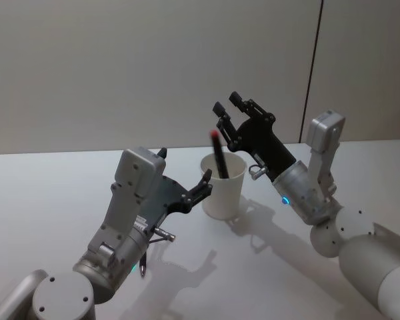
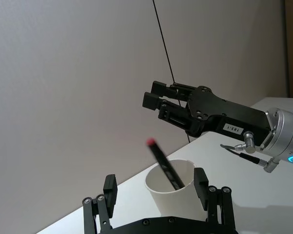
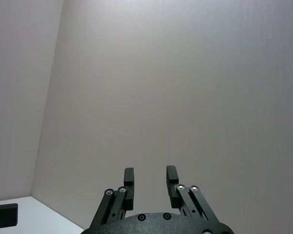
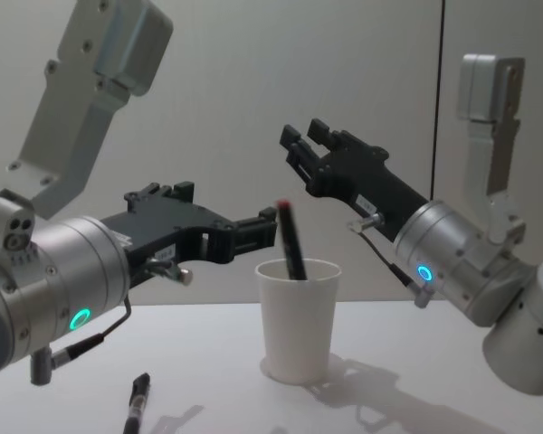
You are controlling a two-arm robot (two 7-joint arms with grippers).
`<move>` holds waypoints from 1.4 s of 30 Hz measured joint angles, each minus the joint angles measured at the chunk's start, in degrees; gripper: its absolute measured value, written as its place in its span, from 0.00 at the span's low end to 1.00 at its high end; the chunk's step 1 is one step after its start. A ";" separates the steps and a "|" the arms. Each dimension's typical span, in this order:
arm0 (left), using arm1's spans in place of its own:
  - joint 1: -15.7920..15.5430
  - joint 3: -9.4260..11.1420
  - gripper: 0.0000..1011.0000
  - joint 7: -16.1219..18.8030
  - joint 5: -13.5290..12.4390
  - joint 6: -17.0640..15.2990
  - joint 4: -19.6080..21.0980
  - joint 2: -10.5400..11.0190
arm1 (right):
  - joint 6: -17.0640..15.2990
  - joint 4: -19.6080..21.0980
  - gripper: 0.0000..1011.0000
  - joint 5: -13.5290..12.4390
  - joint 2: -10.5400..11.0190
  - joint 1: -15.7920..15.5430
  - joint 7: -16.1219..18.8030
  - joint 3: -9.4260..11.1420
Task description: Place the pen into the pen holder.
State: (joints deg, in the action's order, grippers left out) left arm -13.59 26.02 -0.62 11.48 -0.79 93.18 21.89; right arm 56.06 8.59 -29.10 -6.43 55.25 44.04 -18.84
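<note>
The right claw (image 1: 227,103) hangs above the pen holder (image 1: 221,190), fingers apart and empty. The left claw (image 1: 185,167), also spread, sits just beside the cup. The pen (image 1: 220,157) leans inside it, red end up, so the placing looks done. A plain wall (image 1: 120,67) backs the white surface (image 1: 53,193), where a second pen (image 4: 138,398) lies.

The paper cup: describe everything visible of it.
The paper cup is plain white with a rolled rim and tapers toward its base. It stands upright on the white table. A dark pen with a red tip leans inside it, its upper part sticking out above the rim. The left gripper, open, sits close at the cup's left side without clearly touching it; the right gripper, open and empty, hangs above and behind it.
</note>
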 joint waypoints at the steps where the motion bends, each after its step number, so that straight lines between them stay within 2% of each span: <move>1: 0.00 0.00 0.99 0.00 0.00 0.00 0.00 0.00 | 0.03 -0.23 0.38 -0.04 -0.07 0.11 0.12 0.05; 5: 0.00 0.00 0.99 0.00 0.00 0.00 0.00 0.00 | 0.32 -1.49 0.53 -0.18 -0.40 0.64 0.82 0.41; 6: 0.00 0.00 0.99 0.00 0.00 0.00 0.00 0.00 | 0.40 -1.65 0.53 -0.18 -0.43 0.71 0.93 0.46; 9: 0.00 0.00 0.99 0.00 0.00 0.00 0.00 0.00 | 0.57 -2.21 0.65 -0.17 -0.56 0.94 1.14 0.64; 15: 0.00 0.00 0.99 0.00 0.00 0.00 0.00 0.00 | 0.82 -2.91 0.82 0.29 -0.67 1.23 1.06 0.81; 16: 0.00 0.00 0.99 0.00 0.00 0.00 0.00 0.00 | 0.82 -3.03 0.82 0.44 -0.67 1.26 0.90 0.85; 19: 0.00 0.00 0.99 0.00 0.00 0.00 0.00 0.00 | 0.81 -3.22 0.94 0.87 -0.66 1.29 0.32 0.91; 22: 0.00 0.00 0.99 0.00 0.00 0.00 0.00 0.00 | 0.63 -3.27 0.99 1.35 -0.58 1.29 -0.42 0.96; 29: 0.00 0.00 0.99 0.00 0.00 0.00 0.00 0.00 | -0.74 -1.33 0.99 2.50 0.24 0.00 -2.55 1.24; 30: 0.00 0.00 0.99 0.00 0.00 0.00 0.00 0.00 | -1.15 -0.46 0.99 2.69 0.48 -0.47 -2.90 1.29; 34: 0.00 0.00 0.99 0.00 0.00 0.00 0.00 0.00 | -5.46 7.88 0.99 4.21 2.36 -4.87 -5.65 1.55; 35: 0.00 0.00 0.99 -0.01 0.00 0.00 0.00 0.01 | -8.19 12.18 0.99 4.93 3.31 -7.12 -7.03 1.68; 38: 0.00 0.00 0.99 -0.01 0.00 0.00 0.00 0.00 | -11.60 19.02 0.99 5.75 4.92 -10.70 -8.82 1.96; 39: 0.00 0.00 0.99 -0.01 0.00 0.00 0.00 0.00 | -14.17 22.87 0.99 6.33 5.80 -12.73 -10.04 2.13; 41: 0.00 0.00 0.99 -0.01 0.00 0.00 0.00 0.00 | -16.36 26.45 0.99 6.79 6.65 -14.60 -11.08 2.32; 42: 0.00 0.00 0.99 -0.01 0.00 0.00 0.00 0.00 | -18.36 30.48 0.99 7.21 7.63 -16.71 -11.94 2.54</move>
State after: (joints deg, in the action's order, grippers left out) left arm -13.59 26.02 -0.63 11.48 -0.79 93.18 21.89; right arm 37.70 39.07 -21.90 1.20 38.54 32.10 -16.30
